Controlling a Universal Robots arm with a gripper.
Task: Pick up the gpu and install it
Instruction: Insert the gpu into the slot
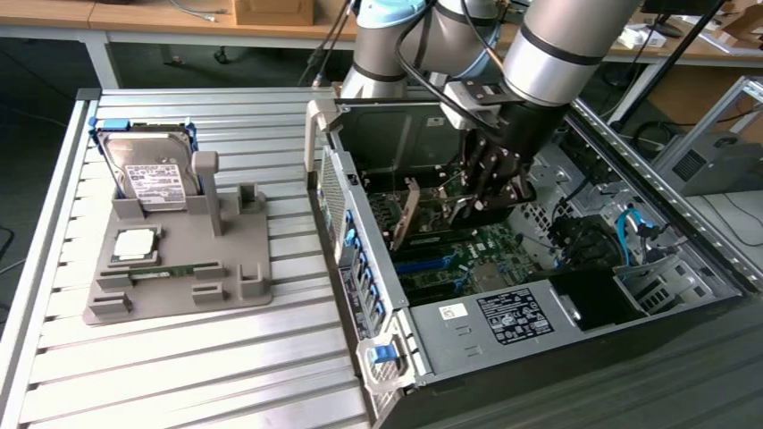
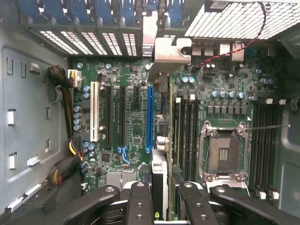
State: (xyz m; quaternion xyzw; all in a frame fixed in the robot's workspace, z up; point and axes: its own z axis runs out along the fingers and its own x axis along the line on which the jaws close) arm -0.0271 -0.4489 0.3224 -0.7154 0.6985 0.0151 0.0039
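Inside the open computer case point(image 1: 560, 295), the claw point(image 1: 477, 204) is clamped on the gpu point(image 1: 406, 214), held edge-on above the motherboard point(image 1: 477, 250). The wrist view adds the card's silver bracket point(image 2: 169, 51) beside a blue slot point(image 2: 149, 117). On the exterior view's left, a hard drive point(image 1: 149, 170) stands in a grey holder point(image 1: 179, 268) on the worktop point(image 1: 179, 375).

Pincer point(image 1: 477, 198) holds the gpu point(image 1: 406, 214) upright inside the computer case point(image 1: 620, 295)
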